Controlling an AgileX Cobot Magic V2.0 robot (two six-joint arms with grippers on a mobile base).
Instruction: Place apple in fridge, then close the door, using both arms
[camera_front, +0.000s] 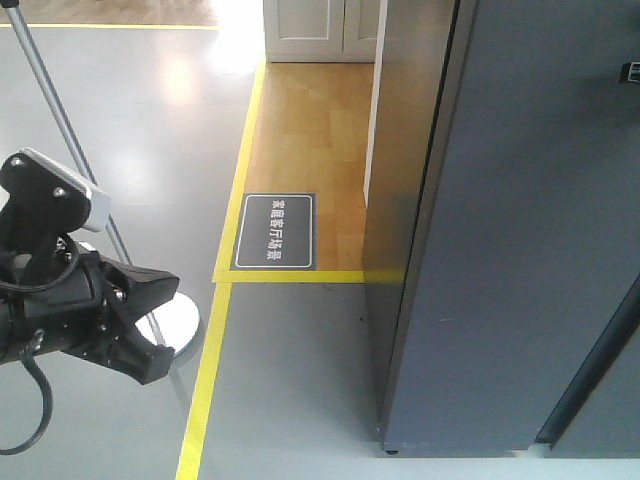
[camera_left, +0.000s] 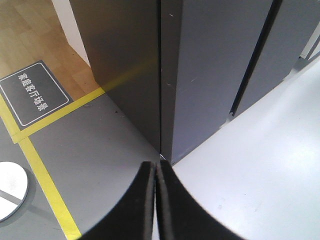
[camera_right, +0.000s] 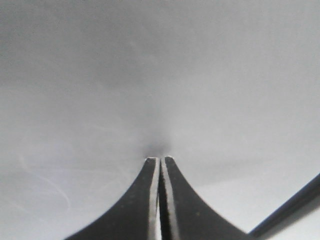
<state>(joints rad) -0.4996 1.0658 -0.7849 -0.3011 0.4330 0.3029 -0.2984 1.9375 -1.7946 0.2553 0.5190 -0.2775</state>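
At three o'clock of the front view, the fridge (camera_front: 520, 250) door (camera_left: 210, 75) appears shut; no apple visible. Your left end effector (camera_left: 156, 167) and right end effector (camera_right: 161, 161) are both closed, empty. Next: confirm the seal.

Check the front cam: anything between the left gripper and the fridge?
Front view: only bare grey floor crossed by a yellow tape line between the left gripper and the fridge. No apple visible.

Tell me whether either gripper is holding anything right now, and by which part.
Nothing is held. The left gripper is shut and empty near the fridge corner; the right gripper is shut and empty against a plain grey surface. No apple shows.
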